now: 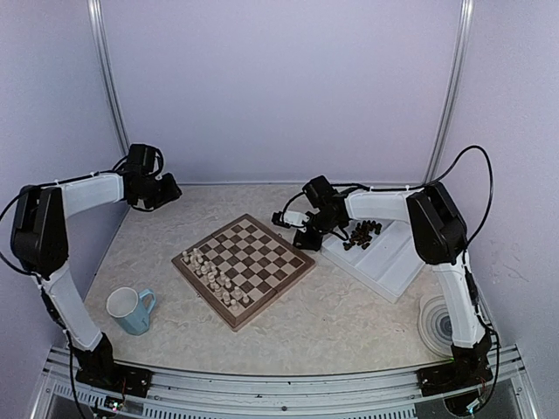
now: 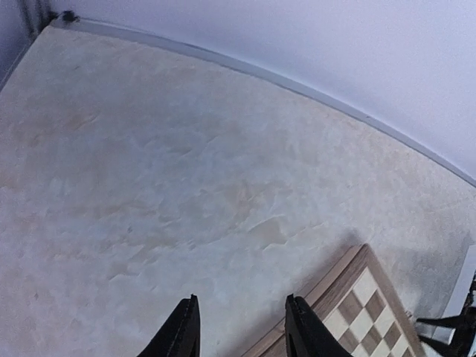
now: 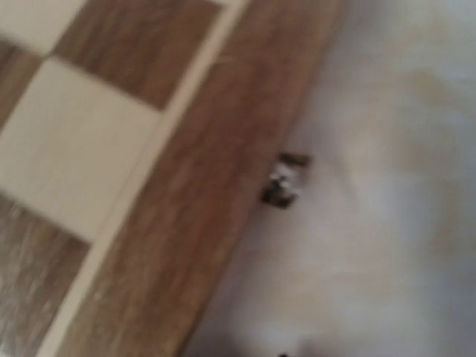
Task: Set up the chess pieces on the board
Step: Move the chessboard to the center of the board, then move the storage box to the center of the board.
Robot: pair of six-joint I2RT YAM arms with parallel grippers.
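Chess pieces (image 1: 362,234), small, dark and carved, sit in a loose heap on the far end of a white tray (image 1: 389,262), off the board (image 1: 271,253).

Nearest, at about 8 o'clock from the board, a pale blue mug (image 1: 129,310) stands upright with its handle toward the board. At about 4 o'clock a round white ridged object (image 1: 435,325) lies flat by the right arm's base. A broad strip of pale, marbled worktop (image 1: 332,336) runs bare between these and the board's near corner.

The board lies turned like a diamond, with a brown wood border around dark and beige checks. Cream-white pieces (image 1: 217,278) crowd its 7 o'clock edge in two rows, and the other squares are bare. In the right wrist view the border shows smooth grain, with a small dark fitting (image 3: 282,182) at its outer edge, too blurred to name.

The ridged, rectangular tray lies slanted just beside the board's 3 o'clock corner. The right gripper (image 1: 306,237) hangs low over the narrow gap between the two. I cannot tell how its jaws stand.

Farther off, at 10 o'clock, the left gripper (image 2: 239,327) hovers with its dark fingers (image 2: 182,331) moderately apart and nothing between them, above open worktop that runs to the wall's rounded base.
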